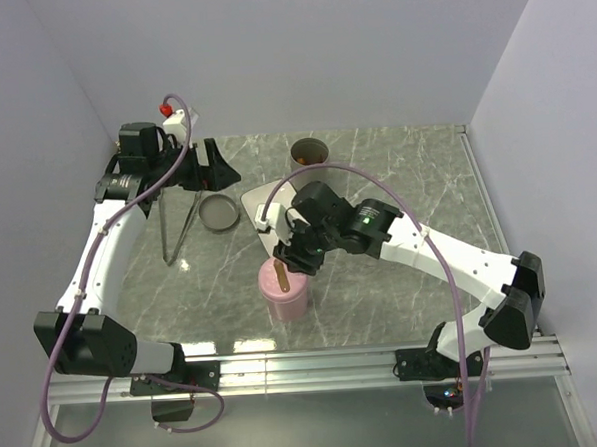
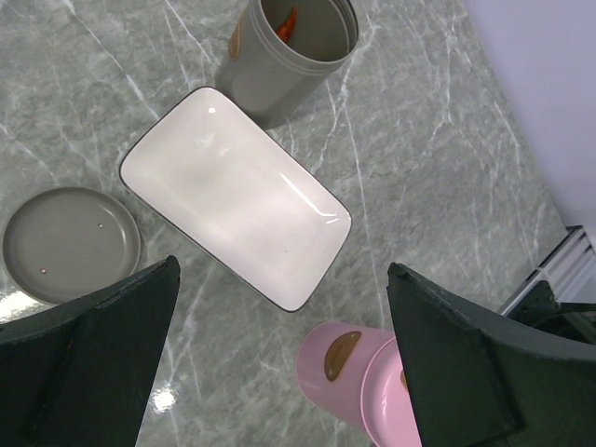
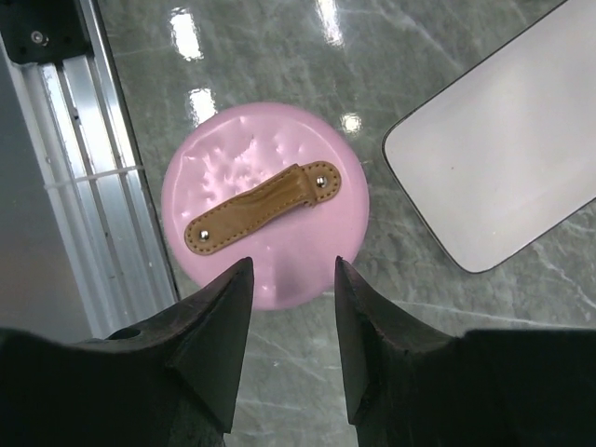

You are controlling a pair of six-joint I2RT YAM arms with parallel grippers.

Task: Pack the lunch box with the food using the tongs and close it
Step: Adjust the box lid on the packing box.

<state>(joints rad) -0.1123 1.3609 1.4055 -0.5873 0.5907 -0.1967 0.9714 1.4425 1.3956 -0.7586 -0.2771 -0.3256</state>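
Grey-green marble counter (image 1: 406, 178) w/ plain pale walls on 3 sides. Box (image 2: 289, 65), grey, stands upright and open at 12 o'clock of the counter. Food (image 2: 289, 20), orange bits, sits inside it. Lid (image 2: 70, 244) lies flat on the counter approx 10 o'clock from centre, apart from the box; no strap shows on the face turned up. Tongs (image 1: 167, 240) lie at 9 o'clock, just beside the lid, V joint pointing to 6, nothing gripping them. White tray (image 2: 233, 186) lies between lid and box, just beside the lid. Whether it touches the box base, can't tell. Pink can (image 1: 285, 299) stands at 6 o'clock of the tray, lid on, brown strap (image 3: 263, 207) across the top.

Left pincer (image 2: 281, 275) hangs above the tray and lid area, spread wide, nothing between the fingers. Right pincer (image 3: 293, 270) hovers over the pink can, at the 6 o'clock edge of its top in the wrist view. It is approx half spread w/ nothing pinched; contact w/ the can can't be told.
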